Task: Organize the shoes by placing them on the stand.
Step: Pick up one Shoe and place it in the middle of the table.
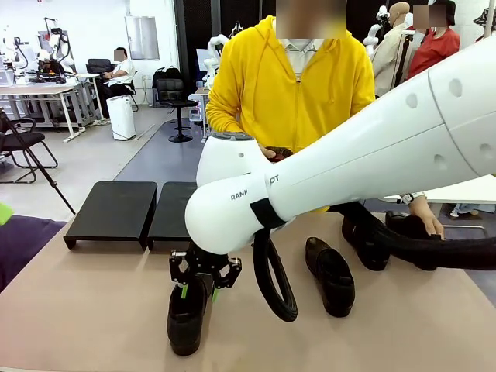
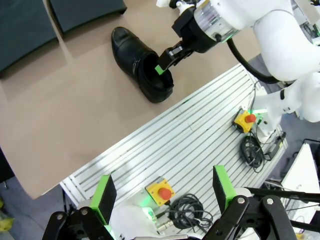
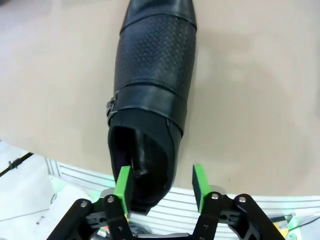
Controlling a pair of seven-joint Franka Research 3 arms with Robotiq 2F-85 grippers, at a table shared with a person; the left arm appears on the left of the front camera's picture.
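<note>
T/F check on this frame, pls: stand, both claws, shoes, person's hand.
1. Both stand platforms carry no shoes. True.
2. The right claw is clamped on a lifted shoe. False: the near shoe lies on the table, and the pads stand apart astride its heel wall.
3. The left claw is open and holds nothing. True.
4. The person's hand rests on the shoe under the right claw. False: it is at the far-right shoe.

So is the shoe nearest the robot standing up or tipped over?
Upright: the shoe sits sole-down on the table, with its opening facing up.
</note>
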